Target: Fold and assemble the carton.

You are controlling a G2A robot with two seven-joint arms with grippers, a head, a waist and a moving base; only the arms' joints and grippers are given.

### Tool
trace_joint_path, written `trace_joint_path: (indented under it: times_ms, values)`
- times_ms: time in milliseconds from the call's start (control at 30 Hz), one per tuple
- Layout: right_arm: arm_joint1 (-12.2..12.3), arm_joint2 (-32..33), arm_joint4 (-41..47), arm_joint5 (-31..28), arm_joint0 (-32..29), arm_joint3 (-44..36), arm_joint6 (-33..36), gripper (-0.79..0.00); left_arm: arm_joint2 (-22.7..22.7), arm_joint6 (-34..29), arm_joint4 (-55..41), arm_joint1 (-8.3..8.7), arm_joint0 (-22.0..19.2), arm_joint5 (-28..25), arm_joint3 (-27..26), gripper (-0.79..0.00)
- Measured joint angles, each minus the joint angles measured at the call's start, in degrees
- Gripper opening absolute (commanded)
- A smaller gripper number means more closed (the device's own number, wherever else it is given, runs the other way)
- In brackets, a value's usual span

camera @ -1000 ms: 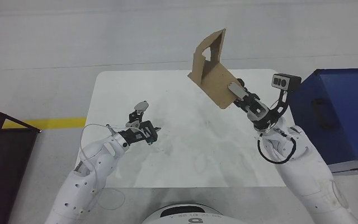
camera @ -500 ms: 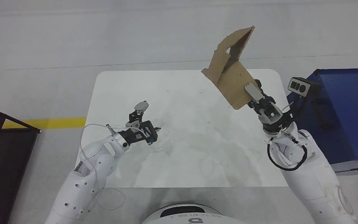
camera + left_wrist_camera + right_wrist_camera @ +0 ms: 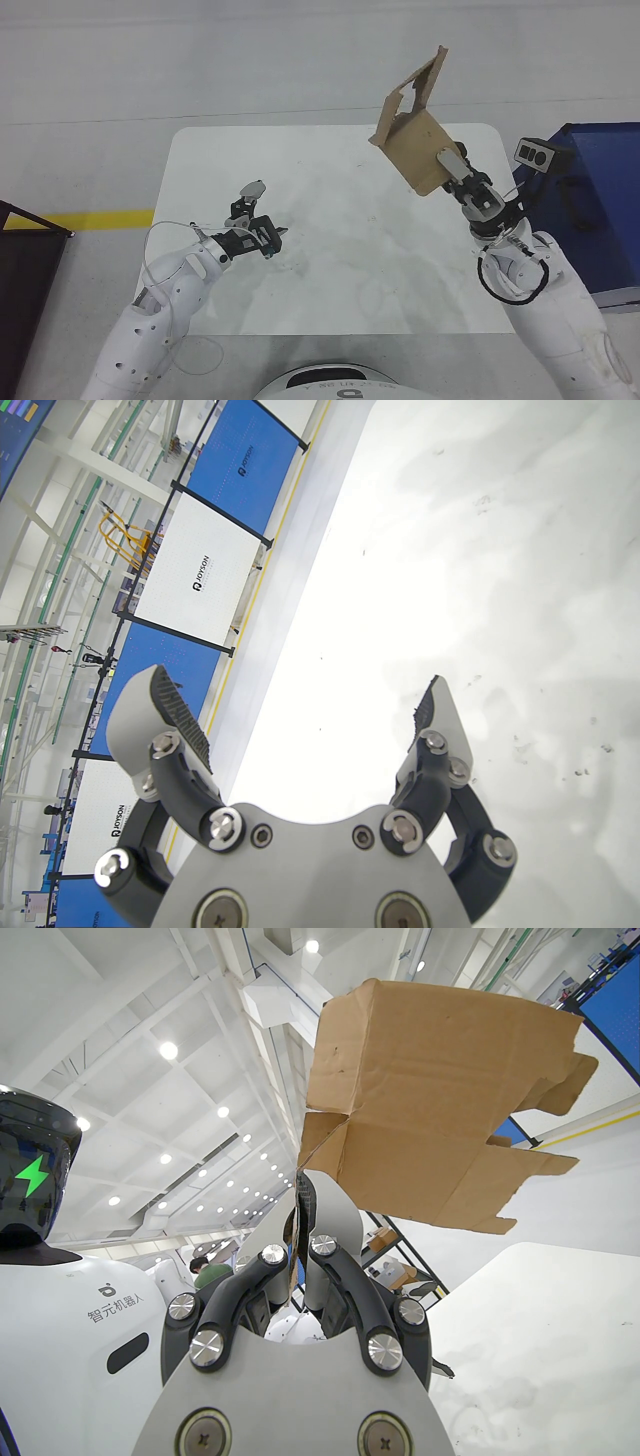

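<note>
**Top view with both wrist views.** The white, round-cornered surface [image 3: 340, 270] lay beneath both arms. A dark blue box-shaped container [image 3: 590, 200] stood off its edge at 3 o'clock.

The brown corrugated-cardboard carton [image 3: 418, 150] was held in the air above the surface's 2 o'clock corner. It touched nothing but the right tool [image 3: 452, 166], whose jaws were pinched narrow on one edge of the card. The carton was partly opened: its panels stood at angles to one another, and its notched end flaps [image 3: 545, 1093] hung loose and unfolded.

The left tool [image 3: 295, 687] sat over the surface at 9 o'clock, jaws spread wide and holding nothing, well apart from the carton.

Judged progress was early to middle. The carton appeared lifted and partly squared. The flaps had yet to be folded in and closed, a step likely to need the second tool.
</note>
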Motion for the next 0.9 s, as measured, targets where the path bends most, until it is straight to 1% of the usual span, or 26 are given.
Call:
trace_joint_path:
  times_ms: [133,200,267,367,400,467,500,600,667,733,800,900]
  values:
    - [0.0,-0.5,-0.6,0.7,0.0,-0.3,0.8,-0.785,0.1,0.1,-0.2,-0.02,0.0,0.1,0.0,0.0]
    - [0.0,-2.6,-0.4,2.4,-0.1,-1.0,4.2,-0.785,0.5,1.4,-1.9,-0.14,-0.3,0.2,0.5,0.0]
    - [0.0,-4.1,3.0,2.5,0.2,-0.3,7.9,-0.785,0.8,4.2,-5.4,-0.22,-1.3,-1.7,1.9,0.0]
    - [0.2,-6.1,12.1,2.1,0.8,2.0,14.9,-0.785,0.7,12.2,-12.4,-0.05,-4.8,-9.8,5.9,0.0]
    - [0.2,-6.9,16.5,2.3,1.2,3.3,18.3,-0.785,1.0,16.0,-14.8,0.07,-6.4,-13.9,7.8,0.0]
    - [0.2,-8.1,23.5,3.5,2.1,5.7,23.7,-0.785,1.5,21.8,-17.7,0.24,-9.2,-20.0,10.9,0.0]
    - [0.2,-8.9,28.1,4.6,2.8,7.4,27.5,-0.785,2.1,25.2,-18.6,0.32,-11.0,-23.2,12.7,0.0]
    - [-0.1,-10.5,38.8,7.5,4.5,12.0,36.8,-0.785,4.5,32.9,-19.1,0.31,-15.1,-28.4,16.7,0.0]
    - [-0.5,-11.2,44.1,8.9,5.5,14.9,41.4,-0.785,6.1,36.2,-18.9,0.15,-17.5,-29.2,19.3,0.0]
    - [-0.8,-11.7,48.5,10.0,6.7,18.2,45.3,-0.785,7.9,37.5,-18.1,-0.16,-19.8,-27.9,22.0,0.0]
    - [-1.3,-12.2,50.8,10.9,7.7,20.4,47.6,-0.785,9.9,36.8,-16.8,-0.54,-21.7,-25.8,23.4,0.0]
    - [-1.8,-12.9,52.4,12.7,8.7,21.8,49.5,-0.785,12.3,34.1,-14.8,-1.06,-23.3,-21.8,23.4,0.0]
